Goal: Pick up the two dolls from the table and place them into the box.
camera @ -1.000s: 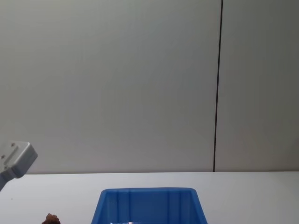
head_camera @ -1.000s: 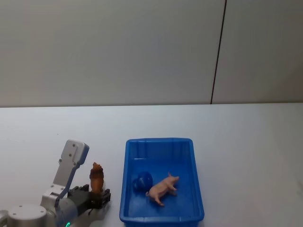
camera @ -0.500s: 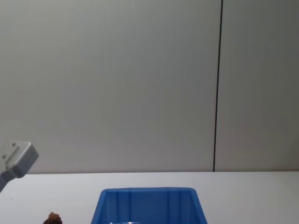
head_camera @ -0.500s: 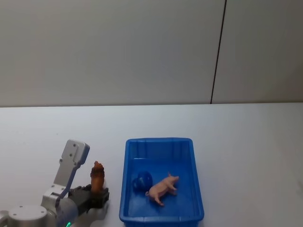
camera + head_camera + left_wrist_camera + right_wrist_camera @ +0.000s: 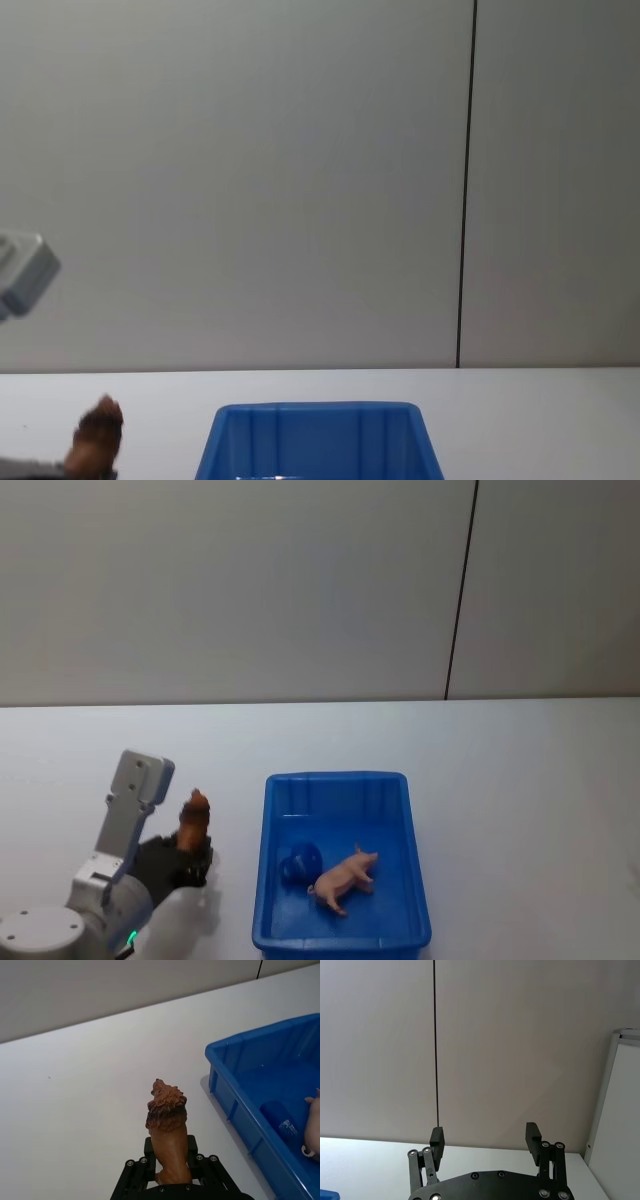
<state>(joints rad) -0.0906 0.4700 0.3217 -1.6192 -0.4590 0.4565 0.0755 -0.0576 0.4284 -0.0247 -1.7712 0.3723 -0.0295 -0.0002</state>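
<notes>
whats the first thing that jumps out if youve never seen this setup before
The bright blue ribbed plastic box on the plain white table grabs the eye first, with a pale pink pig doll lying inside beside a dark blue object. Left of the box, the left gripper holds a reddish-brown lion doll upright, clear of the tabletop.

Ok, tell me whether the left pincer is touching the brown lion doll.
Touching. In the left wrist view the left pincer is clamped on the lion doll's base, holding it upright.
</notes>
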